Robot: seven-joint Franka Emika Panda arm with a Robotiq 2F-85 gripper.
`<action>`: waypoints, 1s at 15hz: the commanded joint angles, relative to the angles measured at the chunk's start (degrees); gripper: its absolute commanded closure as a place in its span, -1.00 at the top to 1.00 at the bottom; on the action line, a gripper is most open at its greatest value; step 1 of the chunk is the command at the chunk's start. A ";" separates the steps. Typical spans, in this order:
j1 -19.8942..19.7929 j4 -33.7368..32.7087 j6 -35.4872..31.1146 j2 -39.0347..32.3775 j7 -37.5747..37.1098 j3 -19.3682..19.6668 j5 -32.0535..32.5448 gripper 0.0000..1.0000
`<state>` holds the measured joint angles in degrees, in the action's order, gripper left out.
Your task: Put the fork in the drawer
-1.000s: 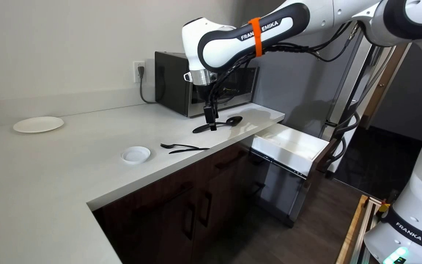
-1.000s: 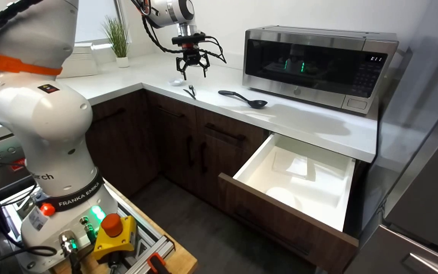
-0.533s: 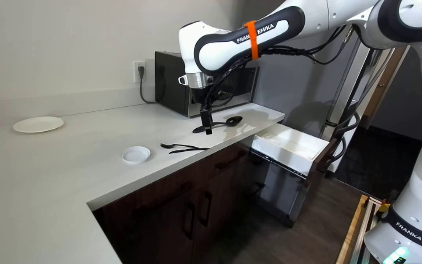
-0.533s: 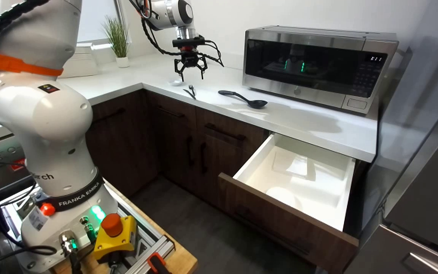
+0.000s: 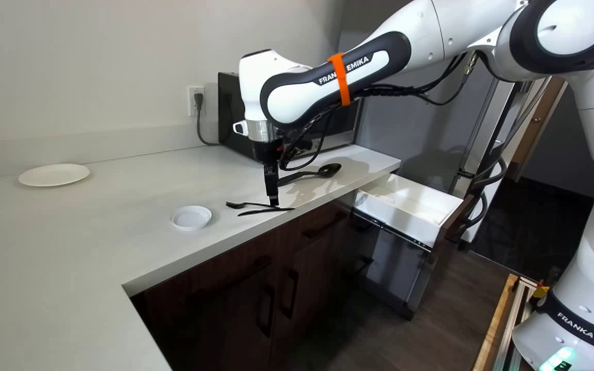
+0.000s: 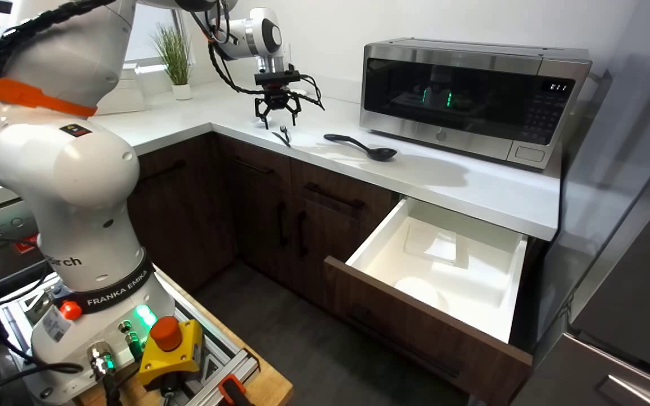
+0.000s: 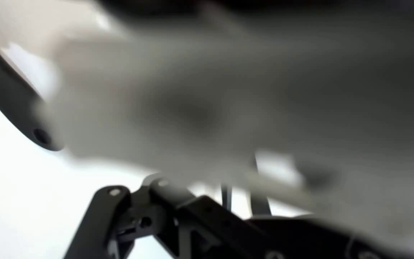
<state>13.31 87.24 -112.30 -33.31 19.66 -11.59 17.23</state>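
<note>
The black fork (image 5: 236,205) lies on the white counter, its handle end meeting a black knife (image 5: 256,211). The fork (image 6: 285,133) also shows in an exterior view. My gripper (image 6: 280,123) is open, fingers apart with nothing between them, pointing down. In an exterior view the gripper (image 5: 273,202) is edge-on and its tips overlap the fork's handle; the exact height is unclear. In the wrist view a blurred grey shape hides most; dark strips (image 7: 260,205) near the gripper may be the cutlery. The drawer (image 6: 378,235) is pulled open, its white wall (image 5: 395,214) below the counter.
A black serving spoon (image 5: 330,170) lies beside the fork, near the microwave (image 6: 449,101). Its handle (image 7: 9,93) shows in the wrist view. A small white bowl (image 5: 191,218) and a white plate (image 5: 53,175) stand on the counter. The counter edge (image 5: 214,246) runs close to the cutlery.
My gripper has moved down and away from the spoon, toward the fork and knife, staying open. The fork, knife, spoon and drawer have not moved.
</note>
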 commanded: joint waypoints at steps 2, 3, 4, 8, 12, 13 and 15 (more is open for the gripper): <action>0.82 -0.54 0.12 -0.60 0.12 0.56 -0.33 1.00; 0.80 -0.54 0.12 -0.53 0.11 0.61 -0.33 1.00; 0.65 -1.59 -0.66 -1.48 0.48 0.46 -0.67 1.00; 1.07 -6.64 0.66 -5.36 0.40 0.68 -1.02 1.00; 1.31 -10.97 1.59 -8.69 0.30 0.77 -1.65 0.95; 1.44 -11.56 1.48 -9.22 0.17 0.78 -1.69 0.91; 1.78 -12.93 1.60 -10.25 0.04 0.96 -1.47 0.48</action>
<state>13.90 78.37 -112.30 -40.80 19.63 -11.40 16.67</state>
